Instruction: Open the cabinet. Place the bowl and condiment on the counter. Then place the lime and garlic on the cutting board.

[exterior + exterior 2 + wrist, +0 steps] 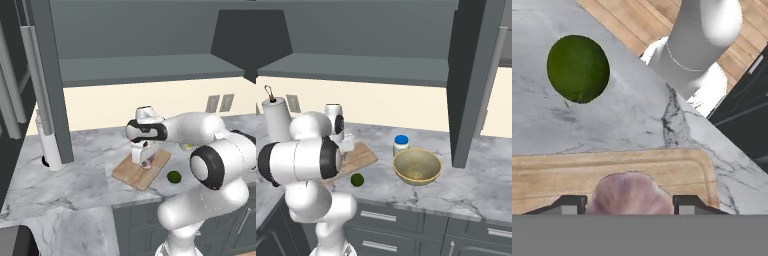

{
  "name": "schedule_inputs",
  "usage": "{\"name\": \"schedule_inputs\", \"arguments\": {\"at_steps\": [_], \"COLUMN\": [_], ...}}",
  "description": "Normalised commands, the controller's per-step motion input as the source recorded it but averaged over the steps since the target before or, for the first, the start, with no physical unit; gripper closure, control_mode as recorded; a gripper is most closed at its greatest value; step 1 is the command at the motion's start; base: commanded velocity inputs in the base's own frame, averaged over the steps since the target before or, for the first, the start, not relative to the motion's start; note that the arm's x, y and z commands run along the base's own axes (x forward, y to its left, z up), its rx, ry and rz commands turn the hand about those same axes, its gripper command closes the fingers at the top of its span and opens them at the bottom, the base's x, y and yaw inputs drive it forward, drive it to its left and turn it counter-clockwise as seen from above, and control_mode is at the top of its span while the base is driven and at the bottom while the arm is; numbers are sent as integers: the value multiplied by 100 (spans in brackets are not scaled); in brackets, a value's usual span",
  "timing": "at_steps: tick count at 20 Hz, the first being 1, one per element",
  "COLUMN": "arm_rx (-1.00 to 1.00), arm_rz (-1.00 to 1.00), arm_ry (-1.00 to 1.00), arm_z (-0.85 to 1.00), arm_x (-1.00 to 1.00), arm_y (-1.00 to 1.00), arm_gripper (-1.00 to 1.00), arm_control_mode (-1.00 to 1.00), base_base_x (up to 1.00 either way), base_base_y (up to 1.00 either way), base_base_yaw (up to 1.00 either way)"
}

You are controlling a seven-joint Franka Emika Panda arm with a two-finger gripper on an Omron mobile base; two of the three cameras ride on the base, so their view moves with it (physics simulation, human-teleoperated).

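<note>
Over cutting board (612,172): pinkish papery garlic (630,194) between fingers (572,204).

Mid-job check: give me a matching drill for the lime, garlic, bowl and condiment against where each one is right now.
Things:
1. lime
2. garlic
3. bowl
4. condiment

Places:
A. between the fingers of the gripper, over the cutting board
B. on the counter, just behind the bowl
C. on bare marble beside the board, not on it
D. on the counter in front of the blue-lidded jar

Pairs: 1-C, 2-A, 3-D, 4-B
</note>
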Motion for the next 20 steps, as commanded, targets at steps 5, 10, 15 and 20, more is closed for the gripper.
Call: {"name": "schedule_inputs", "arguments": {"at_steps": [5, 10, 15, 20], "arm_rx": [0, 0, 0, 0], "arm_rz": [0, 0, 0, 0], "arm_ry": [0, 0, -6, -23], "arm_z": [-58, -90, -16, 41], "arm_x": [56, 34, -2, -69], "arm_y": [27, 0, -2, -8], "arm_gripper": [100, 100, -100, -100], "arm_control_mode": [-100, -100, -100, -100], "base_base_x": [0, 0, 0, 0], "base_base_y": [0, 0, 0, 0], "base_base_yaw": [0, 0, 0, 0]}}
